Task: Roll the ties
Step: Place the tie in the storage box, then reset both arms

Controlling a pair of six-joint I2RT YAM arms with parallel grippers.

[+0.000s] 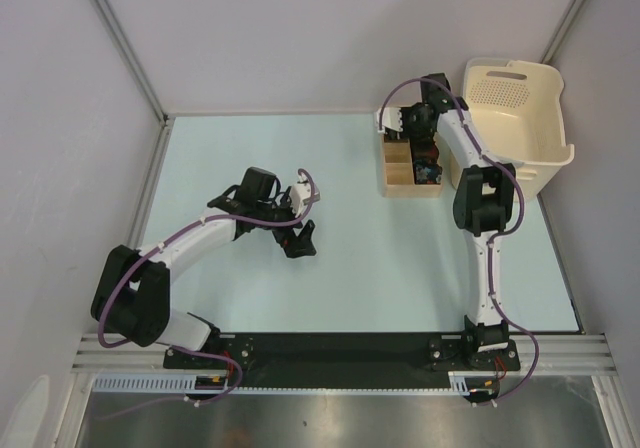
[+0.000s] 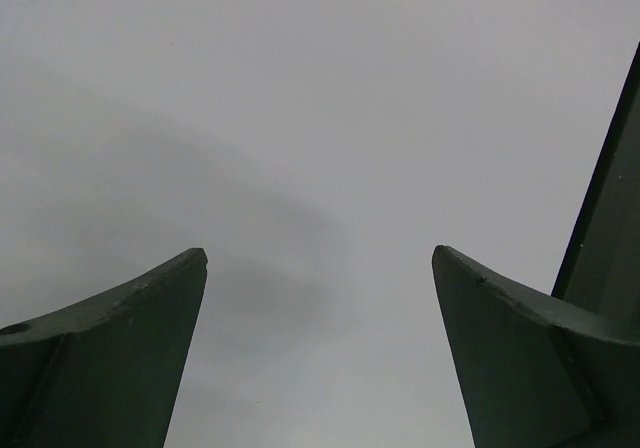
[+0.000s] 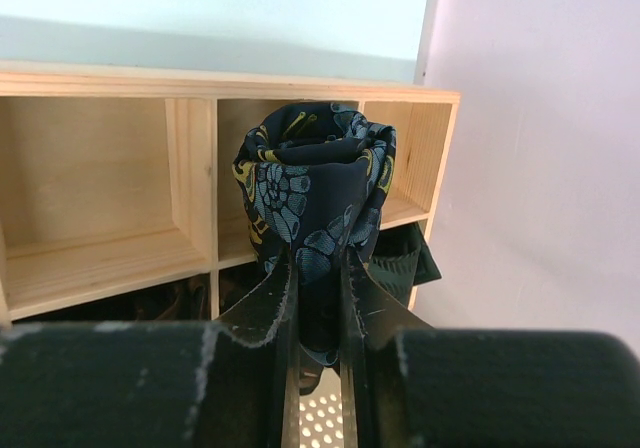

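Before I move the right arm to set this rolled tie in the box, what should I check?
1. Right jaws shut on the rolled tie: ok.
2. Coil holds its shape, no loose end showing: ok in the right wrist view; its underside is hidden.
3. Wooden box has a free slot: ok, the upper left compartment is bare.
4. Slot directly behind the tie is free: cannot tell, the tie covers most of it.
5. Left jaws open, holding nothing, well apart from the box: ok.
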